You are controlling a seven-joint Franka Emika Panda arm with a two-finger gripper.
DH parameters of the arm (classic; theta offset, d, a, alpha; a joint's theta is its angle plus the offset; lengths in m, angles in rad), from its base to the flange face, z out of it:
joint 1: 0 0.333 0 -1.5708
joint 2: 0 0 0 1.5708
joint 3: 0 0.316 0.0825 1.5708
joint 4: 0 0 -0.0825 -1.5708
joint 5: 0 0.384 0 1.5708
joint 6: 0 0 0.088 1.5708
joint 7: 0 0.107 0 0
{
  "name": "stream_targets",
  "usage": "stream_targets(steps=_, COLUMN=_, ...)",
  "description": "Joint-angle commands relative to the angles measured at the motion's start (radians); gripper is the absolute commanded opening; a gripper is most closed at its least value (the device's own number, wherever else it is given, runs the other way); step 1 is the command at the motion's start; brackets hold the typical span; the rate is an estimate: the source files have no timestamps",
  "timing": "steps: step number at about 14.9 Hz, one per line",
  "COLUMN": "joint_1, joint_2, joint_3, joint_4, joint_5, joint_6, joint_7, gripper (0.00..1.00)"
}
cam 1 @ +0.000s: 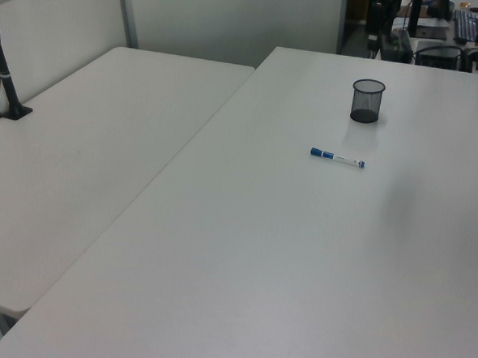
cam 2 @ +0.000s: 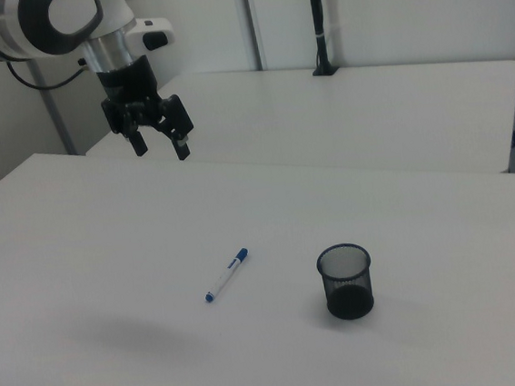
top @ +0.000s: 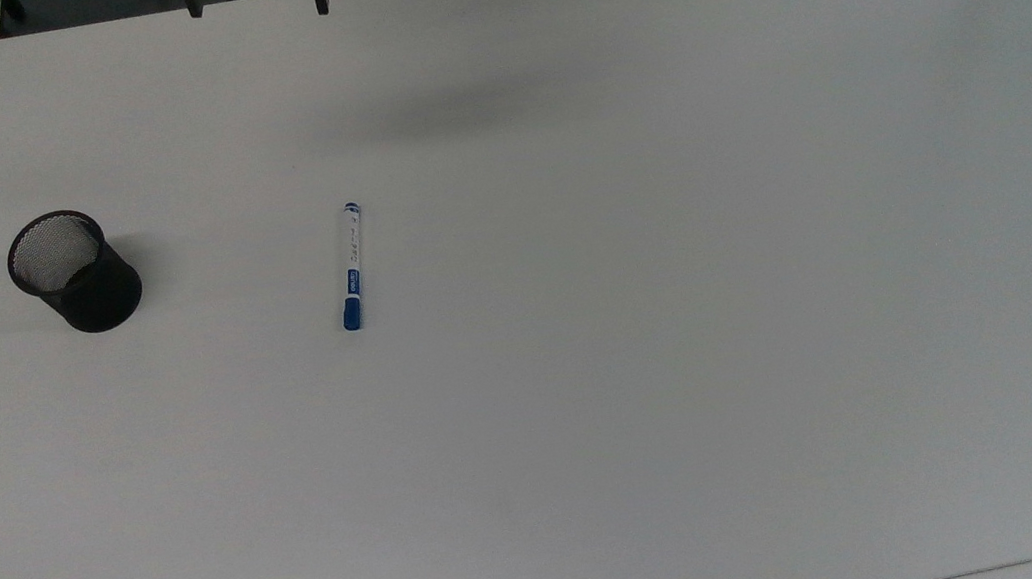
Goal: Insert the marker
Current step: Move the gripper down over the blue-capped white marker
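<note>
nothing done yet: marker (top: 351,266) lies flat mid-table, apart from mesh cup (top: 73,272); gripper (cam 2: 158,148) high, fingers apart, empty; grasp, insertion left.

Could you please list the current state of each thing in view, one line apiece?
marker: lying flat on the table, capped, untouched, outside the cup.
mesh cup: upright, empty as far as visible, standing apart from the marker.
gripper: raised above the table, fingers spread open, holding nothing.
table: white, bearing the marker and cup.
</note>
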Motion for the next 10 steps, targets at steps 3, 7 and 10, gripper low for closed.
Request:
stream_targets(steps=3, joint_1=-0.009, joint_2=-0.014, joint_3=-0.003, joint_4=-0.010, joint_5=-0.008, joint_6=-0.028, joint_7=-0.059, gripper=1.00)
stream_targets(steps=7, joint_1=-0.046, joint_2=0.085, joint_3=-0.003, joint_4=-0.019, joint_5=-0.056, joint_6=0.034, joint_7=-0.274, gripper=1.00)
stream_targets(steps=10, joint_1=-0.065, joint_2=0.144, joint_3=-0.003, joint_4=-0.027, joint_5=-0.048, joint_6=0.140, joint_7=-0.254, gripper=1.00)
